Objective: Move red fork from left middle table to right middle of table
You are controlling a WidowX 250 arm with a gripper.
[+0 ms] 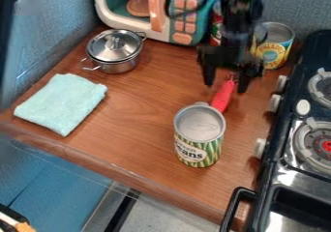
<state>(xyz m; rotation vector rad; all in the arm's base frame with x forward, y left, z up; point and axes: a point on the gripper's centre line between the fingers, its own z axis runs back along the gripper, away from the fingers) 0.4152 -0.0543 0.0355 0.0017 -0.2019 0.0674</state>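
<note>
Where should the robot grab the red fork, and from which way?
I'd grip the red fork by its long, thin handle, coming from above, with one finger on each long side. The gripper hangs open there. The handle's nearer end runs behind the can, so the part away from the can looks easier.

A folded pale green cloth (pixel 63 103) lies at the left of the bench (pixel 145 124). Beyond it sits a lidded metal pot (pixel 115 51), near a toy microwave (pixel 143 14) at the far edge. A green-striped can (pixel 199 135) stands nearer, right of centre; a yellow-labelled can (pixel 273 45) stands far right, beside the black stove (pixel 310 124).
</note>
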